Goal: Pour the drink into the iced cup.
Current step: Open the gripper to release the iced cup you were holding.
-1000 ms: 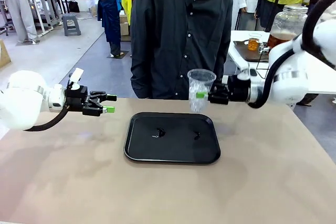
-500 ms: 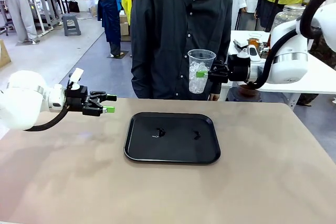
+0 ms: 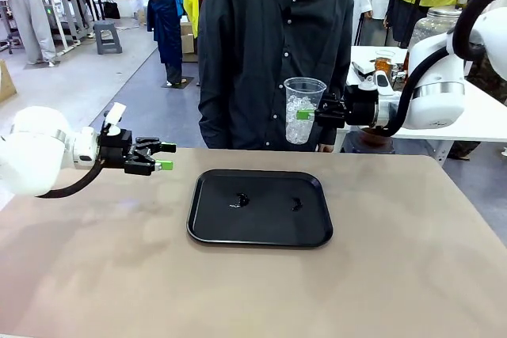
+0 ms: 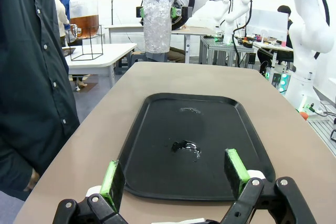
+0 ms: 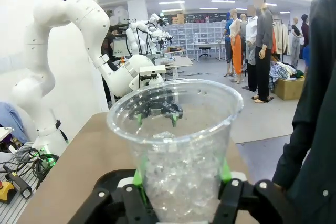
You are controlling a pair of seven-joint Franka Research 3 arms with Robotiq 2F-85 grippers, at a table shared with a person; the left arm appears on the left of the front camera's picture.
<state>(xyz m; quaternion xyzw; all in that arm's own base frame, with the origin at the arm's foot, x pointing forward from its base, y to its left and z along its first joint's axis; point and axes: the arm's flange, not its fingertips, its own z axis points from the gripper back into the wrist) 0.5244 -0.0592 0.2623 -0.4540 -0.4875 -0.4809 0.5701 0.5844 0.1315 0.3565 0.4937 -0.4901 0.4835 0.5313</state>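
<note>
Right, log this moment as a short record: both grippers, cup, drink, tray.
right gripper: shut on iced cup, upright, raised off the table
iced cup: clear, holds ice, no drink visible
left gripper: open, empty, left of the tray
drink: amber, in a glass jar on a side table
tray: black, on the table, small wet spots

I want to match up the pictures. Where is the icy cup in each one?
Front view: cup raised, right of middle, in front of the person's shirt.
Left wrist view: cup at the top middle, beyond the tray; shirt along the left edge.
Right wrist view: cup big and close, in the middle; shirt at the right edge.
Shared landmark: the shirt.
</note>
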